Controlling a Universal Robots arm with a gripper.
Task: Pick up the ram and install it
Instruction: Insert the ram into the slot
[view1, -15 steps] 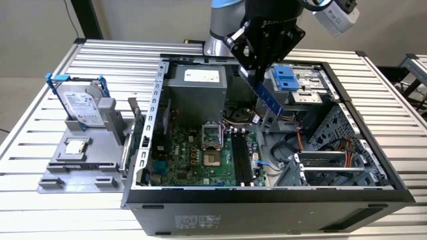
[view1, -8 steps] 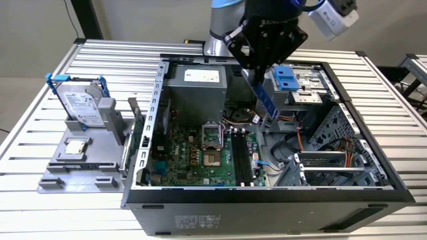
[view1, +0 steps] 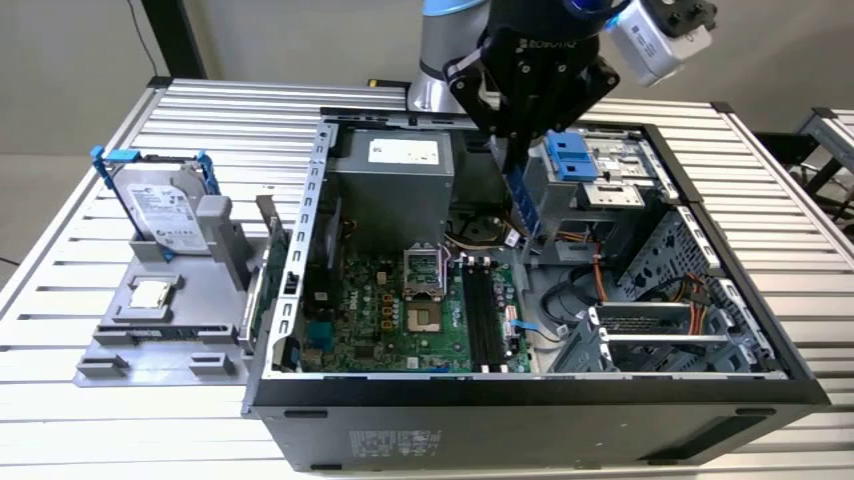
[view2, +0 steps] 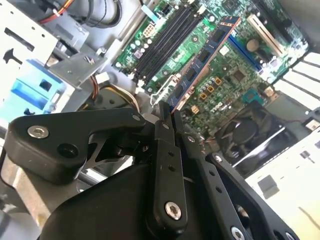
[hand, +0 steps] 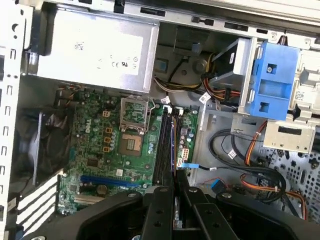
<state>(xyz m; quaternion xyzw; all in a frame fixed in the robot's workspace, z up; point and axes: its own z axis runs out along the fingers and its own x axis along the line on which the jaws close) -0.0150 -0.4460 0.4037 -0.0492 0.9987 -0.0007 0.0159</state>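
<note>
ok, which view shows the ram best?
Second wrist view: the ram shows its chip side along most of its length, clamped at one end in the pincer. The exterior view shows it as a narrow blue strip under the pincer; the first wrist view, just a thin edge.

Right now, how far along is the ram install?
Pickup looks done: the gripper is shut on the ram, holding it above the motherboard inside the open case. Left: seating it. The black memory slots look empty, and the stick hangs clear of them.
</note>
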